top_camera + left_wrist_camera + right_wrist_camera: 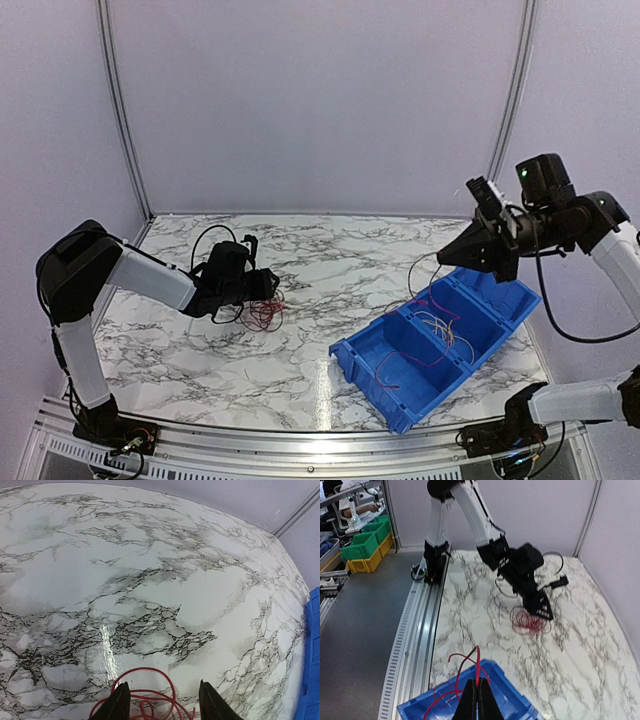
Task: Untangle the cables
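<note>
**Step in hand (judged):** putting a freed red wire into the blue bin, with work at both ends of the table.

**Left hand**: at 9 o'clock on the table, held low and about half open, with nothing gripped. Fingers set either side of a red coil of the cables, which lies on the marble at 5 o'clock from the hand. Contact with the coil: cannot tell.

**Right hand**: at 3 o'clock on the table, raised over the far end of the blue bin. Closed tight on a red strand, which loops up from the fingertips and drops back into the bin.

**Needed next (judged):**
- An opening of the right hand to let the pinched strand drop into the bin.
- A firm closing of the left hand on the red coil before any pull from that side.

**Containers:**
- Green crates on yellow crates, off the table beyond the left arm. Contents not legible.
- Blue bin, at 4 o'clock on the table, set askew and split by cross walls.
  - Middle section: loose pale, orange and reddish strands.
  - Near section: a reddish loop.
  - Far section: appears bare, though fine wires there would be too thin to tell.
</note>
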Available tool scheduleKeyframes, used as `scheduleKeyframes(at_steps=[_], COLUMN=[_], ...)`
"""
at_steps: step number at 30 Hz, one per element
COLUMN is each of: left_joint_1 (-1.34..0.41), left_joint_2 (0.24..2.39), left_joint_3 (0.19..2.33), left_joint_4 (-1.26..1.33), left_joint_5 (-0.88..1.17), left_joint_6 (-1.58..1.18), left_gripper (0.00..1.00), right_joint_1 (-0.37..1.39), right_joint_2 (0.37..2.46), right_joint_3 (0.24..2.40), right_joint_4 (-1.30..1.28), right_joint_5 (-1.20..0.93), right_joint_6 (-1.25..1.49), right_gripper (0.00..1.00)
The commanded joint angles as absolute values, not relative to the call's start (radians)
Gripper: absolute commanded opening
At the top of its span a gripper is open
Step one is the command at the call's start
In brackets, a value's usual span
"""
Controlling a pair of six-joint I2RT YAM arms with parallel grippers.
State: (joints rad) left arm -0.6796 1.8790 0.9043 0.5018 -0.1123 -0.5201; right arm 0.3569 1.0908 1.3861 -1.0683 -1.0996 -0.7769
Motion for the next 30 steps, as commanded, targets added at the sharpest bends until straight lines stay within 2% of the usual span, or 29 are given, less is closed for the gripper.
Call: scheduleKeyframes(at_steps=[1, 5, 10, 12, 15, 17, 21, 30], left_joint_1=[-0.673, -0.673, -0.673, -0.673, -0.672, -0.671, -0.67, -0.664], left_joint_2=[1.872, 1.862, 1.857, 1.854, 1.845, 1.838, 1.802, 1.711], left_joint_3=[0.905, 0.907, 0.904, 0.9, 0.891, 0.885, 0.868, 0.828], left_joint_4=[0.483, 0.483, 0.481, 0.481, 0.481, 0.479, 0.477, 0.409], left_joint_5=[-0.106, -0.107, -0.105, -0.106, -0.11, -0.111, -0.101, -0.087], left_joint_6=[-0.526, -0.526, -0.525, -0.523, -0.521, -0.515, -0.495, -0.432], left_gripper=[0.49, 0.49, 0.49, 0.49, 0.5, 0.5, 0.51, 0.52], right_joint_1=[0.361, 0.383, 0.419, 0.423, 0.428, 0.428, 0.428, 0.43], right_joint_2=[1.046, 1.043, 1.083, 1.1, 1.119, 1.121, 1.133, 1.26], right_joint_3=[1.217, 1.08, 1.03, 1.034, 1.053, 1.075, 1.114, 1.146], right_joint_4=[-1.053, -0.993, -0.985, -0.995, -1.013, -1.015, -0.985, -0.941], right_joint_5=[-0.905, -0.842, -0.792, -0.783, -0.774, -0.761, -0.746, -0.809], right_joint_6=[-0.832, -0.817, -0.819, -0.829, -0.845, -0.851, -0.845, -0.822], right_gripper=[0.0, 0.0, 0.0, 0.09, 0.34, 0.41, 0.45, 0.44])
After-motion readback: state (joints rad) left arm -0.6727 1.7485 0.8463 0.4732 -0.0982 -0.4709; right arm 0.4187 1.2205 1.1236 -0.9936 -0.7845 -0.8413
